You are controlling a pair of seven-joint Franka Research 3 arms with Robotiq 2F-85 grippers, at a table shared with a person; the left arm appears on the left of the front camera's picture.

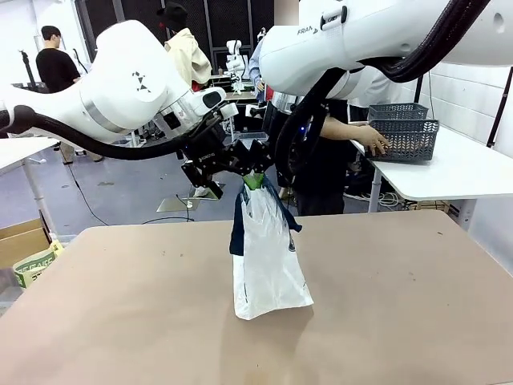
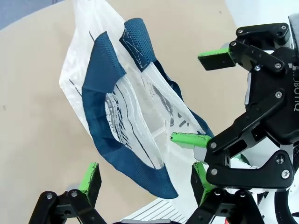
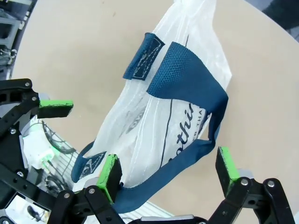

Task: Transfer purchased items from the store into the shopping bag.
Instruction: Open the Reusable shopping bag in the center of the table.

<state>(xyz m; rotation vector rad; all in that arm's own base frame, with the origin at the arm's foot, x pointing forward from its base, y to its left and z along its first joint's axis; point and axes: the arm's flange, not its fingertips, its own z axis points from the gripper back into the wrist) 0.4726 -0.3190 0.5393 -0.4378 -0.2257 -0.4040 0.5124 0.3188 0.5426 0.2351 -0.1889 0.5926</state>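
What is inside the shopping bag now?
Down the open mouth of the shopping bag, just translucent plastic with its own print showing through, no goods visible; the creased bottom is hidden by folds.

The shopping bag (image 1: pixel 268 257) stands upright near the middle of the table (image 1: pixel 120 321), with its base on the tan surface. The body is translucent whitish plastic, creased, wide at the foot and drawn narrow at the top. Navy blue strap handles (image 1: pixel 237 233) hang slack down the upper sides, and their woven mesh texture is visible in the wrist views. Dark lettering (image 3: pixel 182 126) runs along one side panel but is only partly legible. The mouth appears partly open. Contents, if any, cannot be determined through the plastic.
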